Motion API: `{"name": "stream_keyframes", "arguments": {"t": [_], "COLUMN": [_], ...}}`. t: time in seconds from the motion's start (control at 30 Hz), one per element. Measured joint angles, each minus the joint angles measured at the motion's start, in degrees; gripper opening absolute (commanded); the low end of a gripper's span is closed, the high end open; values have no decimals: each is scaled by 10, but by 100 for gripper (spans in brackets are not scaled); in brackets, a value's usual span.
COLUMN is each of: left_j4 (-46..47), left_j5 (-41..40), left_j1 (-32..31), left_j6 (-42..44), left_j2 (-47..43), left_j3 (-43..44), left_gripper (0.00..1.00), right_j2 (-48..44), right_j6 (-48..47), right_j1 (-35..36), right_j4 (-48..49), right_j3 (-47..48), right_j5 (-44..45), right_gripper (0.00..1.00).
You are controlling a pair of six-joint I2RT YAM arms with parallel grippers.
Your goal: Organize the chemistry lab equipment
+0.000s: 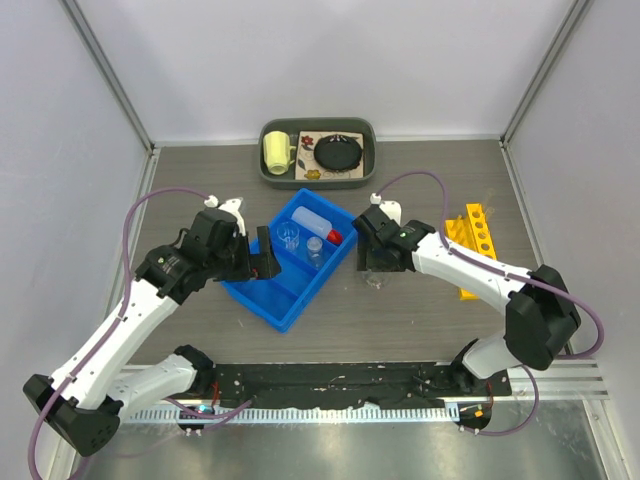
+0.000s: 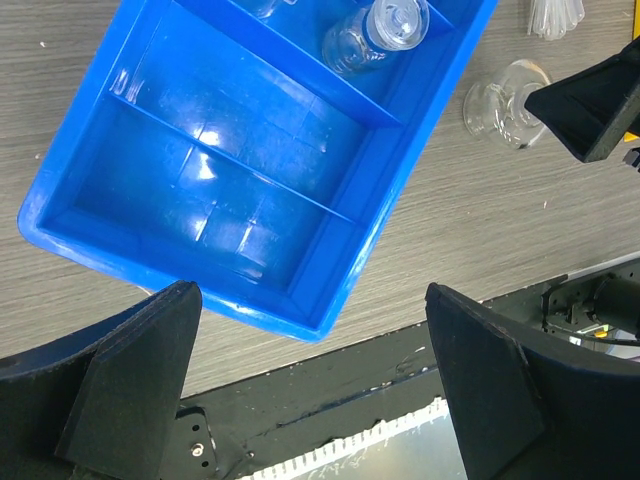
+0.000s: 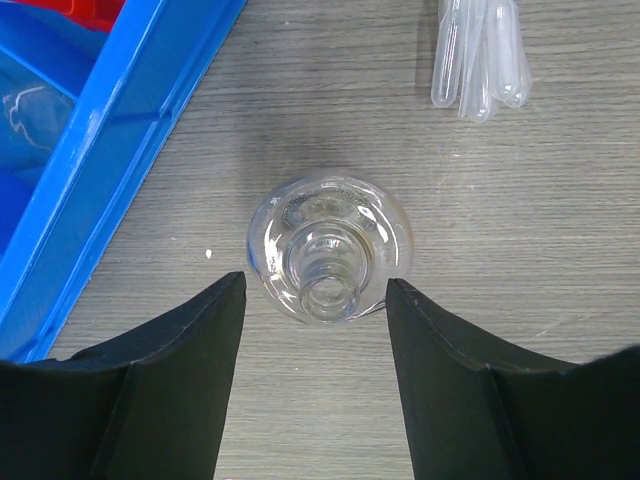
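Step in hand, as we judged it: R-side pick of the glass flask (image 3: 328, 245) off the bench (image 3: 560, 260), to go in the blue tray (image 3: 150, 120). To do it well we'd have kept the wrist square above the neck and squeezed slow & even. Round glass is slick, and a lopsided pinch could've skidded it toward the pipettes (image 3: 480, 60). After that, a straight lift before swinging L, clear of the tray wall.

The right fingers (image 3: 200, 340) stood part open, one each side of the flask, w/ nothing held yet. Whether either touched glass we couldn't tell. The flask stood upright on the bench, centred betw. the tips. The tray wall was near on its L and the pipettes lay farther off. The left fingers (image 2: 140, 360) were spread full wide and empty, hanging over the tray's near edge. Deeper in the tray sat a small bottle (image 2: 365, 35), a beaker (image 1: 289, 235) & the squeeze bottle (image 1: 312, 222). The yellow rack (image 1: 478, 240) lay well off to the R.
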Motion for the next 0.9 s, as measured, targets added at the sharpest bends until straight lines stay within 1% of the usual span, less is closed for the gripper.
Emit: {"name": "stream_keyframes", "arguments": {"t": [0.17,0.43,0.53,0.57,0.7,0.8,0.83,0.9], "left_j4": [0,0,0,0,1,1,1,1], "left_j5": [-1,-1,-1,-1,-1,-1,-1,-1], "left_j1": [0,0,0,0,0,0,0,0], "left_j6": [0,0,0,0,0,0,0,0], "left_j2": [3,4,5,5,10,12,12,12], "left_j3": [0,0,0,0,0,0,0,0], "left_gripper": [100,100,100,100,100,100,100,100], "right_j2": [0,20,22,22,23,23,23,24], "right_j6": [-2,-4,-5,-6,-9,-11,-11,-12], "right_j1": [0,-2,-4,-5,-7,-9,-9,-9], "right_j4": [2,4,4,4,6,8,10,13], "right_j3": [0,-3,-5,-5,-7,-7,-7,-7], "right_j5": [0,2,3,3,3,3,3,3], "right_gripper": [57,54,47,44,37,28,21,13]}}
